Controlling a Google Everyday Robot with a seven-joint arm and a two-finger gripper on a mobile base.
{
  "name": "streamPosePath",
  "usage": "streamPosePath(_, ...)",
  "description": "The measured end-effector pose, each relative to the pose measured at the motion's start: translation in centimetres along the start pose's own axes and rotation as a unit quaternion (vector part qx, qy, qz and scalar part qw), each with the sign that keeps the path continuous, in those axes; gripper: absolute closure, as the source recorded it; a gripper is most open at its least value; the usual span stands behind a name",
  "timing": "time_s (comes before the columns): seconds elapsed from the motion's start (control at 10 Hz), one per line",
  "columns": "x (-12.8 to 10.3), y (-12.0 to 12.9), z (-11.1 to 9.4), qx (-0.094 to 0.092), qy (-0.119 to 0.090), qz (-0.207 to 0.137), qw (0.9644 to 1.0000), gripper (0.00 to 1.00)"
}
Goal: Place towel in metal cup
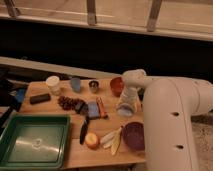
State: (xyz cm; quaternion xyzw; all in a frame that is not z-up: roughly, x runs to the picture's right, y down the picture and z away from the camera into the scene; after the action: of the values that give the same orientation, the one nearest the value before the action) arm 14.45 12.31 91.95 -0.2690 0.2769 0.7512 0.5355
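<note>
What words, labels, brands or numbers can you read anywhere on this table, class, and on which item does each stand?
None can be read.
The white cup, blue cup, metal cup and blue packet show no legible print.
The gripper, low over the table just right of the red bowl, carries no readable label either.

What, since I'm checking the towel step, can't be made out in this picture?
Gripper, just right of the orange bowl: camera view, blur hides whatever it holds.
Towel: camera view, too blurred to pick out anywhere.
Metal cup: camera view, its inside is too small to see.
Green tray: camera view, cut off by the left edge.
</note>
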Motion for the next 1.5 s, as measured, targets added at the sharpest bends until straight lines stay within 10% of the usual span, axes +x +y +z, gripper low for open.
streamPosePath(0.5,0.3,0.3,-0.7,-0.003,-0.002,-0.006,1.0000,1.00)
streamPosePath(0.8,1.0,1.5,-4.8,-0.051,-0.038,-0.035,0.9974,1.00)
streamPosePath(1.1,1.9,3.9,-9.4,-0.098,-0.073,-0.080,0.9892,1.00)
streamPosePath(1.5,2.6,9.9,-11.8,-0.178,-0.082,-0.149,0.9693,1.00)
